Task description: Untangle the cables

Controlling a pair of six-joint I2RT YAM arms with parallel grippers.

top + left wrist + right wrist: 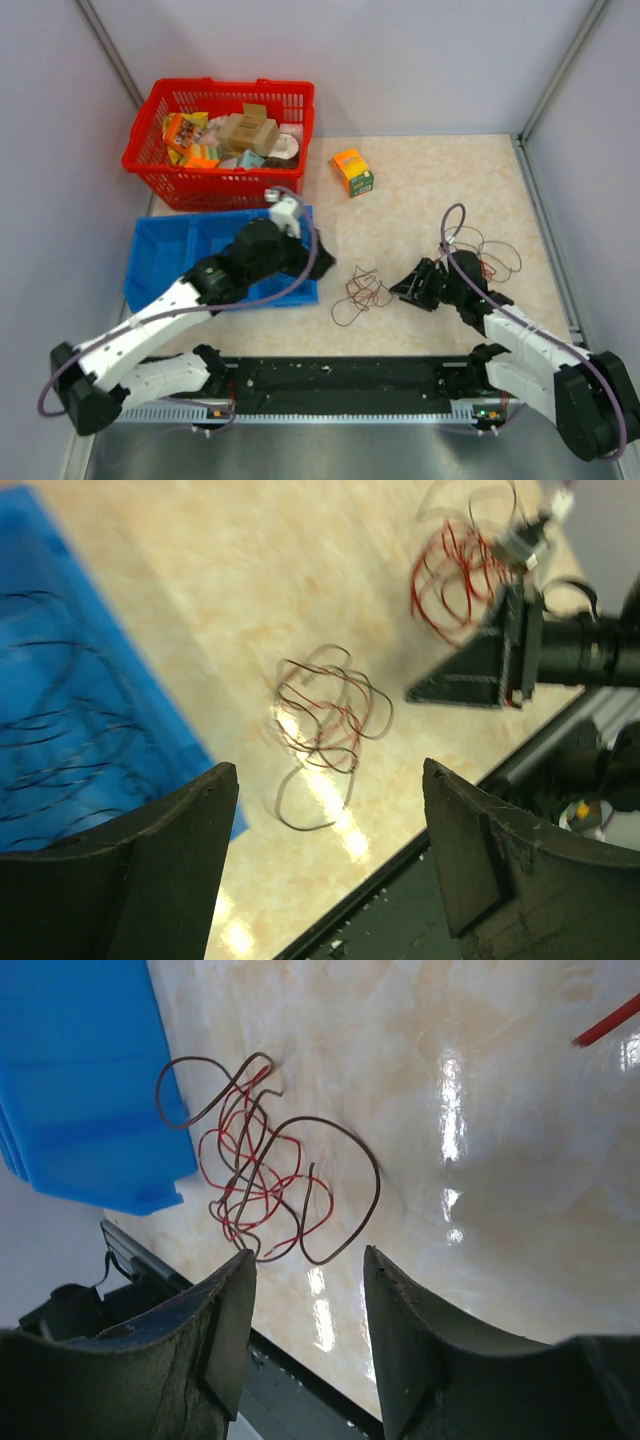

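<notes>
1. From the top camera, the cables point(360, 292) lie as a small red and dark tangle on the worktop point(420, 190), between my two arms and near the front edge. A second bunch of thin wires point(490, 258) lies farther right, beside my right arm. My left claw point(322, 262) hangs over the right end of the blue bin point(165, 262), left of the tangle. My right claw point(408, 287) sits just right of the tangle. A red basket point(220, 140) full of boxes stands at the far left, and a small orange box point(352, 171) lies apart from it on the worktop.

2. From my left wrist, my left claw point(330, 865) stands open with nothing between its fingers point(175, 870). The tangle point(325, 715) lies on the worktop beyond them. Dark thin wires point(60, 730) lie in the blue bin at left, blurred. My right claw shows at far right, the second red bunch point(455, 575) behind it.

3. From my right wrist, my right claw point(305, 1305) is partly open and empty; its fingers point(225, 1330) sit just on the near side of the tangle point(265, 1180). I cannot tell whether they touch it. The blue bin's corner point(90, 1080) lies left of the tangle.
</notes>
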